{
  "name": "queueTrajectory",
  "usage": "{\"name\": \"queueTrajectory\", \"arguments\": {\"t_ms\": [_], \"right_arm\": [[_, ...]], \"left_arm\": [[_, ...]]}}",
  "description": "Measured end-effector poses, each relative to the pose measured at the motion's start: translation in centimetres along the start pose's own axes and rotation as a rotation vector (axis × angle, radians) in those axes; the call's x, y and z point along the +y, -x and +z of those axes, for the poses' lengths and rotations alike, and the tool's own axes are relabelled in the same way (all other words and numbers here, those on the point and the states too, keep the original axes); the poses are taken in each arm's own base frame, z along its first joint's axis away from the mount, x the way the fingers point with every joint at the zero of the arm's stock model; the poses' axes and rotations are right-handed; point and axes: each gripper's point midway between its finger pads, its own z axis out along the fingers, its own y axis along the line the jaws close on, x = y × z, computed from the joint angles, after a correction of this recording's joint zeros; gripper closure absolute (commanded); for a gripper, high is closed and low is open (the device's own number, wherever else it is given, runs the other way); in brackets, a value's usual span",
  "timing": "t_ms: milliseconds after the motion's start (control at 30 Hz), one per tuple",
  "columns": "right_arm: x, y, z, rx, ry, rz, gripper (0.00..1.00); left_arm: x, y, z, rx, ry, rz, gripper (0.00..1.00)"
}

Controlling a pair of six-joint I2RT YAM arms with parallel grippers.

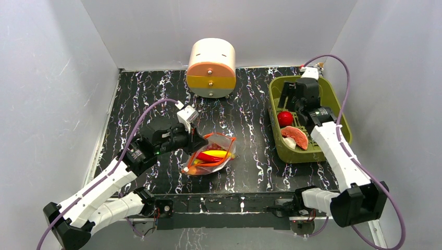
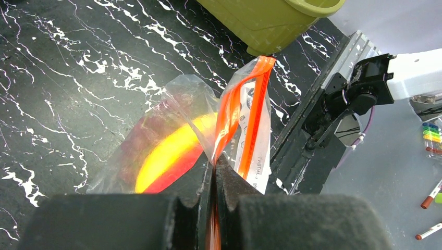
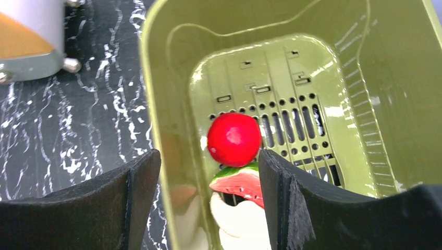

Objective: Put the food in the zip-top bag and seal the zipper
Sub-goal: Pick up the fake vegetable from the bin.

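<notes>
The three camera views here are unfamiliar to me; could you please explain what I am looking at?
A left arm and a right arm are bolted to a black marbled table. One picture looks down from above; the other two come from a camera on each wrist. The left gripper is shut on the zipper of a clear zip-top bag, which already holds a yellow banana and something red. The right gripper hangs open over an olive-green bin containing a red round fruit and a pinkish slice. A round drawer box stands at the back.
</notes>
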Motion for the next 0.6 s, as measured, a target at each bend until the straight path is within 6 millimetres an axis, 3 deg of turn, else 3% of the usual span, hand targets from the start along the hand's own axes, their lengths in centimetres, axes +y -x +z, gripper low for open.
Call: {"name": "queueTrajectory", "arguments": {"t_ms": [233,400,600], "right_arm": [[-3.9,-2.5,4.4,0.128,-0.034,0.08,0.28],[-4.2,-5.9,6.3,0.233,0.0,0.103,0.24],[-3.7,-6.4,7.0,0.24,0.031,0.111,0.16]], "left_arm": [[0.0,0.0,0.0,-0.001,-0.001,0.005,1.0],[0.0,0.0,0.0,-0.001,-0.002,0.008,1.0],[-0.1,-0.3,0.1,0.0,-0.015,0.007,1.0]]}}
